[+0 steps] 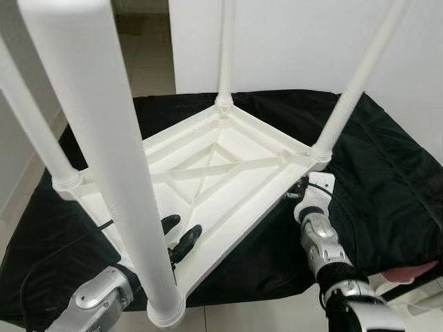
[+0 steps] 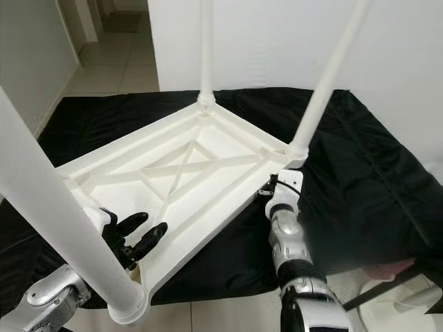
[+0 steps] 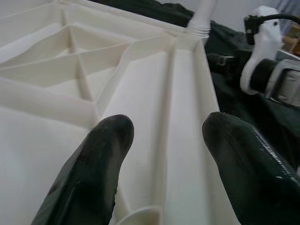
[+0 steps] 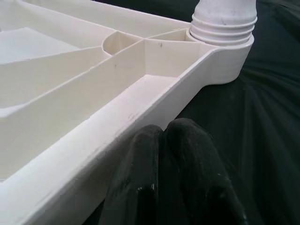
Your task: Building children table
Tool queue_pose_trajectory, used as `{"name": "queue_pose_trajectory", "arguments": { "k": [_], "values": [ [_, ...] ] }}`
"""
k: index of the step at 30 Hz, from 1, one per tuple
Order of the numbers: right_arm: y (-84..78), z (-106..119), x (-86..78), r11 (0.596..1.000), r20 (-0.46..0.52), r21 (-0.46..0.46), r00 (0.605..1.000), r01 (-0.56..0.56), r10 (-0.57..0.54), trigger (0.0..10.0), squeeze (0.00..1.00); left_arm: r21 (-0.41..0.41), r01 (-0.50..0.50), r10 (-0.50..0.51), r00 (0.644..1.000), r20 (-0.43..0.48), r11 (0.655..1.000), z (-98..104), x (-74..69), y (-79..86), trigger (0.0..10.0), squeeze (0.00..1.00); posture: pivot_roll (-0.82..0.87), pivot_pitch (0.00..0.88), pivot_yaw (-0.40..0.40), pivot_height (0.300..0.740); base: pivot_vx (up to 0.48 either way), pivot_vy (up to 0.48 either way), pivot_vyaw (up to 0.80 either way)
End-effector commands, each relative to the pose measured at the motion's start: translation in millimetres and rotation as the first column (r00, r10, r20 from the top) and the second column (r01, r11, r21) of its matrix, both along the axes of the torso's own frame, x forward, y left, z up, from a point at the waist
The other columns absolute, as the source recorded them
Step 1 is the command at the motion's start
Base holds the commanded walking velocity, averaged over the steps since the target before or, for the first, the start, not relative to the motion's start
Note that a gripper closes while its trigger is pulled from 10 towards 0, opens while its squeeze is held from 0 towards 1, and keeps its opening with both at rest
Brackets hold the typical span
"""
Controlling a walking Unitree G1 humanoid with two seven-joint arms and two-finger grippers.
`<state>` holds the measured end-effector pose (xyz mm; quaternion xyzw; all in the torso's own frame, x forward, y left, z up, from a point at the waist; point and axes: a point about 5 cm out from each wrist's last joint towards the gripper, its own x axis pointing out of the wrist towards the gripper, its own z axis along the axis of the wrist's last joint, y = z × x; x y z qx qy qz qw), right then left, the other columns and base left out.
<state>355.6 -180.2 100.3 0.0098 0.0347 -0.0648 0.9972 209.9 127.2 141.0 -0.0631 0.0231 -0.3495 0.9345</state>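
Nearest me, a white table leg (image 1: 111,159) fills the left foreground. My left gripper (image 2: 137,235), fingers spread wide, hovers over the upturned children's table (image 2: 187,166) at lower left; my right gripper (image 4: 168,159), fingers pressed together, sits against its rim. Black cloth (image 2: 360,173) lies underneath.

Both arms were silver metal with segmented, ribbed joints. Left gripper (image 2: 137,236) had two long black fingers (image 3: 101,164), glossy, rounded at the tips, slightly scuffed. Right gripper (image 4: 171,136) had the same black fingers, matte and finely textured up close. Right arm (image 1: 322,245) carried a white plastic wrist housing with a black module on top and a thin black cable looping off it. Forearm below went dark, black banding over silver. Left forearm (image 1: 97,297) was plain brushed silver.
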Motion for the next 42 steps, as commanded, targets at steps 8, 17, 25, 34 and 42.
{"name": "queue_pose_trajectory", "arguments": {
  "k": [8,17,25,34,42],
  "values": [
    [16.4,7,11.7,0.986,-0.011,-0.028,0.986,-0.164,0.164,10.0,0.0,-0.005,0.087,-0.086,0.996,0.033,0.996,7,-2.8,-19.7,10.0,0.0,0.06,0.036,-0.031,0.74,0.0,0.0,0.0],
    [23.9,14,18.7,0.981,-0.004,-0.079,0.985,-0.175,0.175,10.0,0.0,-0.004,0.083,-0.083,0.996,0.037,0.997,9,2.0,-21.0,10.0,0.0,0.05,0.032,-0.022,0.74,0.0,0.0,0.0],
    [32.3,20,25.9,0.979,-0.017,-0.086,0.983,-0.183,0.182,10.0,0.0,-0.007,0.109,-0.108,0.993,0.054,0.994,13,6.5,-28.6,10.0,0.0,0.05,0.027,-0.022,0.74,0.0,0.0,0.0],
    [51.2,27,32.0,0.966,-0.027,-0.009,0.966,-0.259,0.258,10.0,0.0,-0.012,0.119,-0.118,0.991,0.065,0.993,16,8.0,-35.7,10.0,0.0,0.06,0.026,-0.026,0.74,0.0,0.0,0.0],
    [46.3,25,30.3,0.971,-0.01,0.005,0.971,-0.238,0.238,10.0,0.0,-0.006,0.082,-0.081,0.994,0.076,0.997,19,10.1,-34.9,10.0,0.0,0.08,0.044,-0.026,0.74,0.0,0.0,0.0]
  ]
}}
